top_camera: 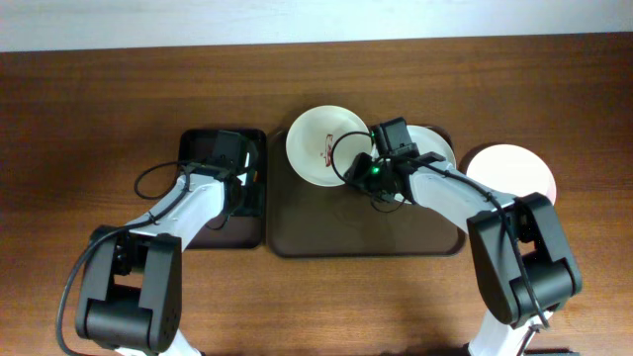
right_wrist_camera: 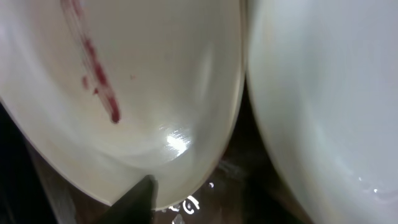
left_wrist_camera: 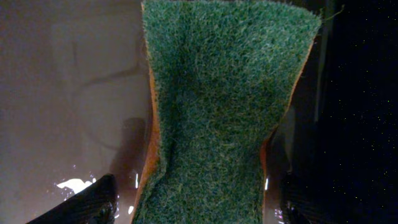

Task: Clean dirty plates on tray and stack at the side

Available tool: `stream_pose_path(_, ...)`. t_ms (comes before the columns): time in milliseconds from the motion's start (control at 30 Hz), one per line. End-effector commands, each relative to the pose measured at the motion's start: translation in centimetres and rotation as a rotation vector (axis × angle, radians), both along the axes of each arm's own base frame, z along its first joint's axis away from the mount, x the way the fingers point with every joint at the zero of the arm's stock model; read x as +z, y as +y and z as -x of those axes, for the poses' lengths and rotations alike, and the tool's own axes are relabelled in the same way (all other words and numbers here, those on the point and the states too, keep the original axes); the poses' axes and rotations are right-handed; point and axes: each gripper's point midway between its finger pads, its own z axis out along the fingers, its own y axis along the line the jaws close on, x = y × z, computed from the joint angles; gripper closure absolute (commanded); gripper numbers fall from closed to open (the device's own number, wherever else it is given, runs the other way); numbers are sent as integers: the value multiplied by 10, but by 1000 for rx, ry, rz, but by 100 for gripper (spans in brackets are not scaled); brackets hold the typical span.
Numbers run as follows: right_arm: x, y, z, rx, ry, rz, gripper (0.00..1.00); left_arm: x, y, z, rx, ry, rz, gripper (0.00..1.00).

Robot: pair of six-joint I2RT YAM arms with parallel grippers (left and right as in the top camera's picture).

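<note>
A white plate (top_camera: 318, 138) with a red sauce streak sits at the back left corner of the dark brown tray (top_camera: 366, 237). My right gripper (top_camera: 354, 170) is at this plate's right rim. In the right wrist view one dark finger (right_wrist_camera: 140, 199) lies on the streaked plate's (right_wrist_camera: 124, 93) near rim, and the other finger is hidden. A second pale plate (right_wrist_camera: 323, 112) lies just to its right, partly under my right arm (top_camera: 435, 146). A third white plate (top_camera: 509, 170) rests on the table to the right of the tray. My left gripper (left_wrist_camera: 199, 205) is open around a green sponge (left_wrist_camera: 217, 112).
The narrow black tray (top_camera: 252, 213) holding the sponge stands left of the brown tray, under my left gripper (top_camera: 232, 163). Both arms reach in from the front edge of the wooden table (top_camera: 99, 99).
</note>
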Motion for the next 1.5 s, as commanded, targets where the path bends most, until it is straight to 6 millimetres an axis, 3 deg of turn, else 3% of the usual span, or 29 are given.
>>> stream_pose_path(0, -10, 7, 5, 0, 28, 15, 67, -6, 2, 5, -4, 24, -11, 20)
stream_pose_path(300, -16, 1, 19, 12, 86, 44, 83, -6, 2, 5, -4, 24, -11, 19)
stream_pose_path(433, -22, -5, 35, 75, 130, 88, 91, -6, 2, 5, -4, 24, -11, 19)
stream_pose_path(700, -26, -6, 55, 292, 128, 125, 92, -5, 1, 0, -4, 3, -6, 18)
stream_pose_path(867, -27, -7, 59, 295, 142, 131, 92, 1, -4, -22, -4, -90, 14, 20)
stream_pose_path(967, -27, -7, 59, 295, 142, 130, 91, 5, -6, -32, -3, -132, 24, 35)
stream_pose_path(1067, -27, -7, 59, 295, 144, 131, 91, 5, -7, -33, -3, -137, 25, 80)
stream_pose_path(1133, -27, -8, 59, 295, 146, 132, 91, 4, -6, -30, -4, -124, 22, 100)
stream_pose_path(1333, -27, -8, 60, 295, 146, 132, 91, 7, -5, -25, -4, -112, 18, 100)
stream_pose_path(1467, -27, -8, 59, 295, 146, 132, 91, 38, -6, -33, -2, -197, 32, 100)
